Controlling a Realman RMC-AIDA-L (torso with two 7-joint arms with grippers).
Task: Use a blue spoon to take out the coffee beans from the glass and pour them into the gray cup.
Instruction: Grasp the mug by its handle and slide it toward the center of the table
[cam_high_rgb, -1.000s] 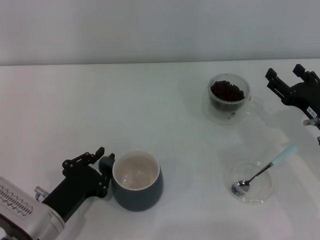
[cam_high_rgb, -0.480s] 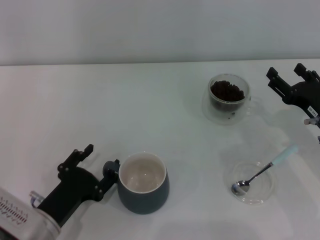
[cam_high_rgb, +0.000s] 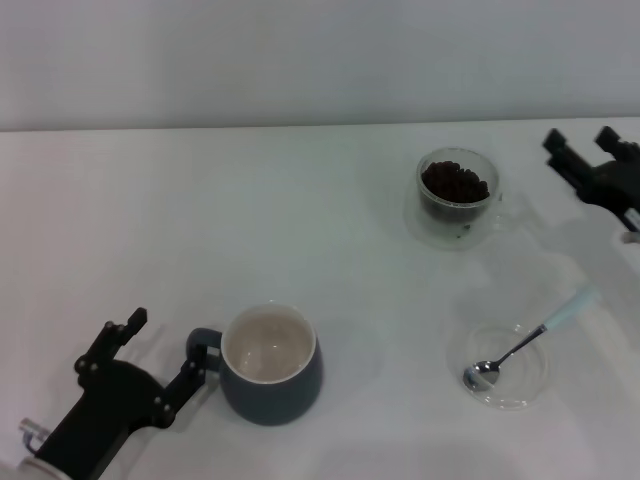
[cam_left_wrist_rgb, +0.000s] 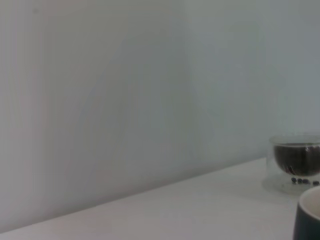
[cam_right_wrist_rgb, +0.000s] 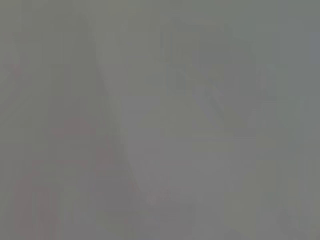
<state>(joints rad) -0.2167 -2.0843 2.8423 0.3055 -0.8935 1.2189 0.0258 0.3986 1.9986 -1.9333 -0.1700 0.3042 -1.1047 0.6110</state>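
Risk sits nearest: the left gripper (cam_high_rgb: 158, 362), spread wide, has 1 finger against the squat blue-gray ceramic mug (cam_high_rgb: 270, 364) and could tip it. Farther, the metal blue-handled spoon (cam_high_rgb: 526, 340) lies untouched; beyond, the open right gripper (cam_high_rgb: 590, 168) could clip the clear bean-filled glass (cam_high_rgb: 457, 196).

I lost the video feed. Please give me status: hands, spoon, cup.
Left hand open beside gray cup handle, holding nothing. Right hand open, far right near glass. Spoon untouched on saucer. Nothing in the way.
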